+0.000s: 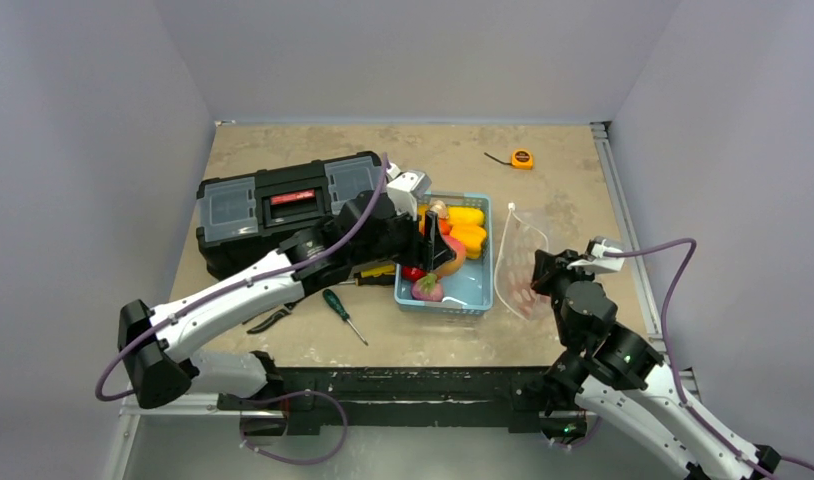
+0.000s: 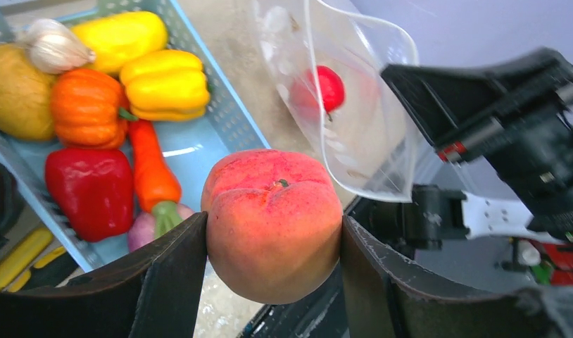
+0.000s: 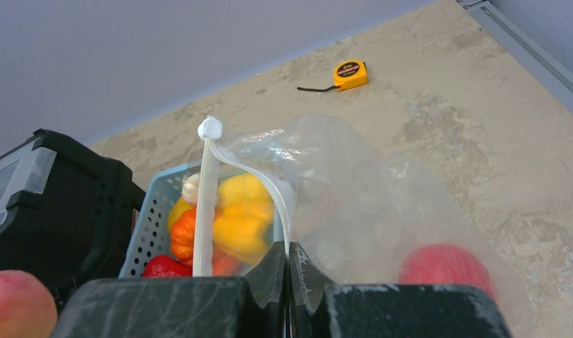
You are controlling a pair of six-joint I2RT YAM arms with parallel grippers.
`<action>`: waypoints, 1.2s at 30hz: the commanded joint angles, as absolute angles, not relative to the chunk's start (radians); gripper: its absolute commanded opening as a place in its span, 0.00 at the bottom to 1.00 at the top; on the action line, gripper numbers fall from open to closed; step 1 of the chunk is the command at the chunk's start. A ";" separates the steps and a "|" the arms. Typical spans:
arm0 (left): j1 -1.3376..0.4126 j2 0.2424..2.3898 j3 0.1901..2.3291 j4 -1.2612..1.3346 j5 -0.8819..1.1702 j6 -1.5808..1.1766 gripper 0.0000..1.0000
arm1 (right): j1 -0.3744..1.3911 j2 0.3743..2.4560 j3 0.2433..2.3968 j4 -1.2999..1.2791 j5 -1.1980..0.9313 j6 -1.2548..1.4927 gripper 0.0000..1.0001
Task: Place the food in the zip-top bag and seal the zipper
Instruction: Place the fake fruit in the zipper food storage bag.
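The peach [image 2: 273, 211] gripped in the part-open left claw [image 2: 269, 271] may snag the narrow mouth of the bag [image 2: 361, 134], which the fully closed right claw [image 3: 288, 267] pinches at its rim.

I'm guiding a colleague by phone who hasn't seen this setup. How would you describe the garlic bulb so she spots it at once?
Find the black toolbox on the left of the table; the light blue basket sits right of it. At the basket's far end, beside the yellow peppers, lies the garlic bulb: the only whitish piece among glossy coloured ones.
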State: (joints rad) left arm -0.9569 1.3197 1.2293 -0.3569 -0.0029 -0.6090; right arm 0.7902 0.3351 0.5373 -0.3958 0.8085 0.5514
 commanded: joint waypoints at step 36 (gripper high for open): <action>-1.019 1.781 1.405 0.090 0.088 -0.920 0.45 | 0.795 0.300 0.525 -0.337 0.744 0.509 0.00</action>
